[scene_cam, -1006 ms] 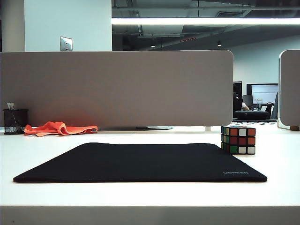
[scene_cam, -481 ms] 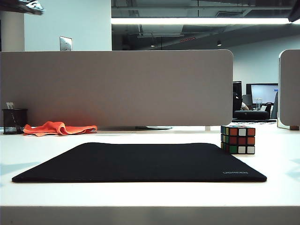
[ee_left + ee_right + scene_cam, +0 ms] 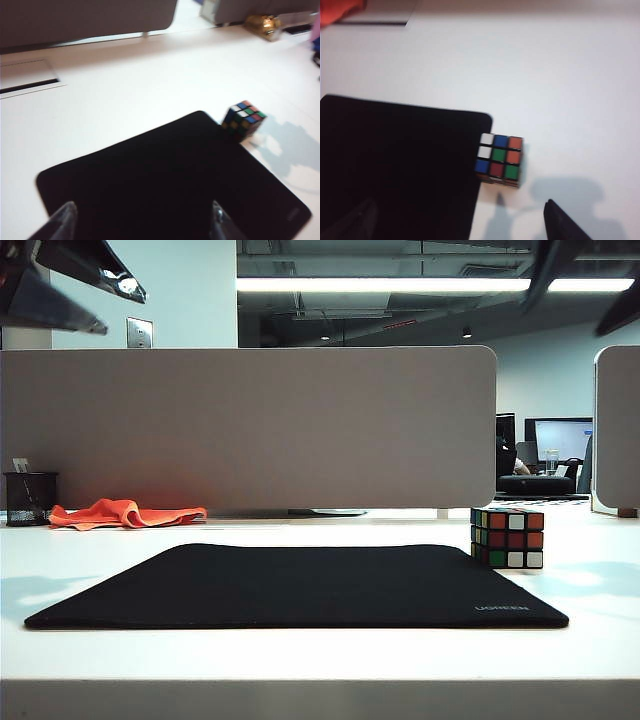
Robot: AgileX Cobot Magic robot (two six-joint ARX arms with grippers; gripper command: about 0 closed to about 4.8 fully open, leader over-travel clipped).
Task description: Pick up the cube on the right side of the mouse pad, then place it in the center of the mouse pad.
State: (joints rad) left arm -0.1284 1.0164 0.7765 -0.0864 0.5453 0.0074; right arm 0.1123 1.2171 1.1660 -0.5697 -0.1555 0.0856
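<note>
Stickered cube (image 3: 508, 538) beside flat black fabric mouse pad (image 3: 300, 585), left tool (image 3: 142, 220), right tool (image 3: 460, 220) spread above

Both pincers are looking dark and slim: the left pincer (image 3: 142, 222) showing greyish tapered fingertips (image 3: 65, 220), the right pincer (image 3: 457, 220) black pointed ones.

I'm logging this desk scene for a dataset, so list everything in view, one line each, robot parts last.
mouse pad: one, black, flat in the middle of the table
cube: one, multicoloured, on the table at the pad's far right corner
cloth: one, orange, crumpled at the back left
pen cup: one, black mesh, left of the cloth
dividers: two, grey, behind the table
table: one, white
left gripper: one, dark, open above the pad
right gripper: one, dark, open near the cube
</note>
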